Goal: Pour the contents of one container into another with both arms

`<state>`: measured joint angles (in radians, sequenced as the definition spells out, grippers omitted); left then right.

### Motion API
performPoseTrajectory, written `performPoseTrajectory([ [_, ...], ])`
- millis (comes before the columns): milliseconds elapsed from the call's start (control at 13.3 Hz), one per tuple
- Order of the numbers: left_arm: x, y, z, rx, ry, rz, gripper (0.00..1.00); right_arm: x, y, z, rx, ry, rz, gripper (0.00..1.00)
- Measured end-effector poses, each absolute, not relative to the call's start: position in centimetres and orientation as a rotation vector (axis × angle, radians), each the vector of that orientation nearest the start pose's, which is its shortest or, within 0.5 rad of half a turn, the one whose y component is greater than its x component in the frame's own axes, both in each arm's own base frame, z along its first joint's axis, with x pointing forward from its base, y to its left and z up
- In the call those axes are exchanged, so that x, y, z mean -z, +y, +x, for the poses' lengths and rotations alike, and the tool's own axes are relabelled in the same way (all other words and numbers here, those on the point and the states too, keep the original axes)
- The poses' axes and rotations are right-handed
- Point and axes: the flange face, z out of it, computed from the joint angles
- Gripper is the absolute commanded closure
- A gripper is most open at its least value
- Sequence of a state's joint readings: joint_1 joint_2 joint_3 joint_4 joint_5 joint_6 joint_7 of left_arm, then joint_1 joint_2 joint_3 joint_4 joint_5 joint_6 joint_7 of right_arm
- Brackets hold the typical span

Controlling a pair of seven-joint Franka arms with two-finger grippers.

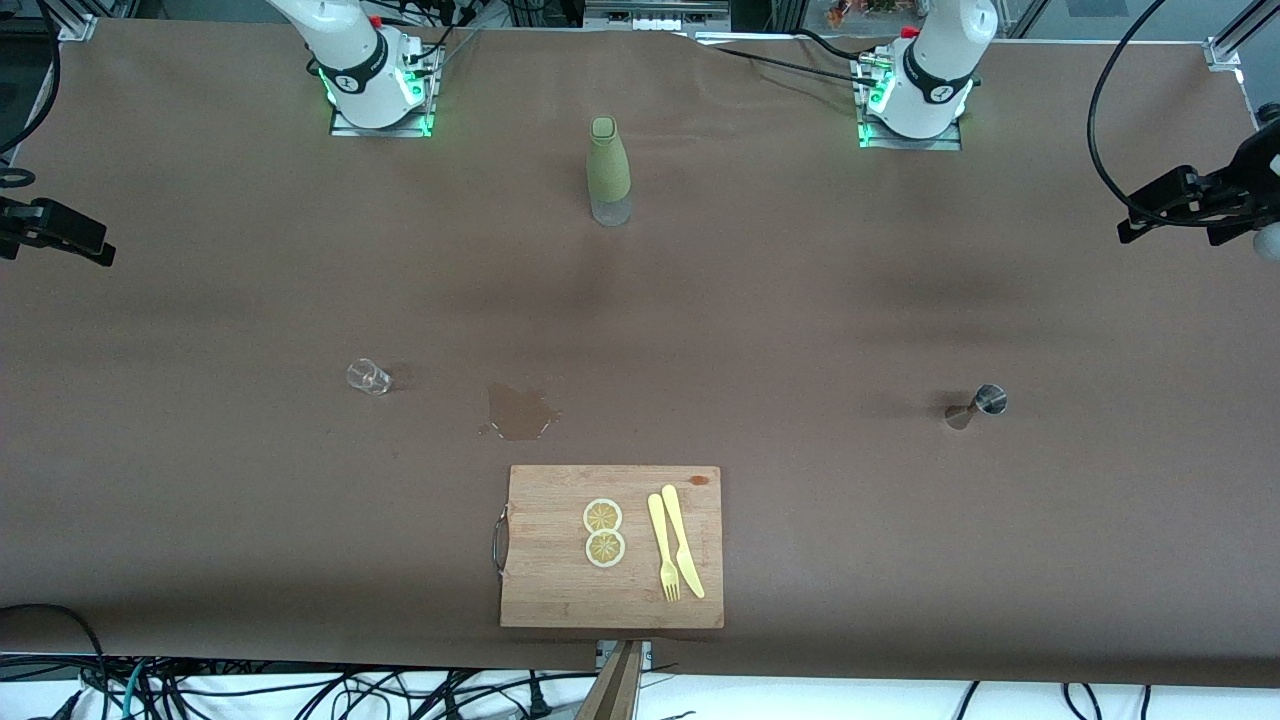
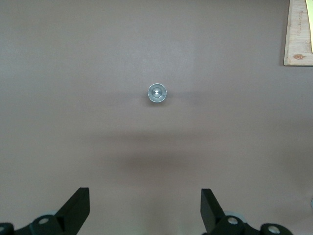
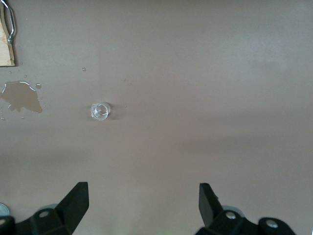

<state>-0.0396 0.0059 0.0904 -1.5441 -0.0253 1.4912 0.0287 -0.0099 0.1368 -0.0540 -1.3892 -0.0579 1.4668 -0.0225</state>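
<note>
Steel jigger (image 2: 157,93) under left gripper (image 2: 145,210), clear glass (image 3: 100,111) under right gripper (image 3: 144,208) — fingers spread on both, nothing held, each arm apparently staged above its own container before descending.

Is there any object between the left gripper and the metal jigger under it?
Nothing visible. The left gripper hangs open above the metal jigger, with only bare table around it.
</note>
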Motion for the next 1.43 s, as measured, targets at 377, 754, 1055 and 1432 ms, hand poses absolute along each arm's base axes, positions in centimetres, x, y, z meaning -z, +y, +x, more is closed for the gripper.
performPoseTrajectory([
  [377, -62.7, 2.5, 54.8, -0.091, -0.033, -3.167, 0.00, -61.8, -4.1, 58.8, -0.100, 0.070, -3.201, 0.00],
  [754, -62.7, 2.5, 54.8, -0.091, -0.033, -3.167, 0.00, -60.3, -3.9, 60.0, -0.101, 0.061, -3.202, 0.00],
  [1055, -62.7, 2.5, 54.8, -0.091, -0.033, -3.167, 0.00, -60.3, -3.9, 60.0, -0.099, 0.063, -3.200, 0.00],
  [1432, -62.7, 2.5, 54.8, -0.092, -0.033, -3.167, 0.00, -59.8, -3.9, 60.2, -0.110, 0.062, -3.196, 0.00],
])
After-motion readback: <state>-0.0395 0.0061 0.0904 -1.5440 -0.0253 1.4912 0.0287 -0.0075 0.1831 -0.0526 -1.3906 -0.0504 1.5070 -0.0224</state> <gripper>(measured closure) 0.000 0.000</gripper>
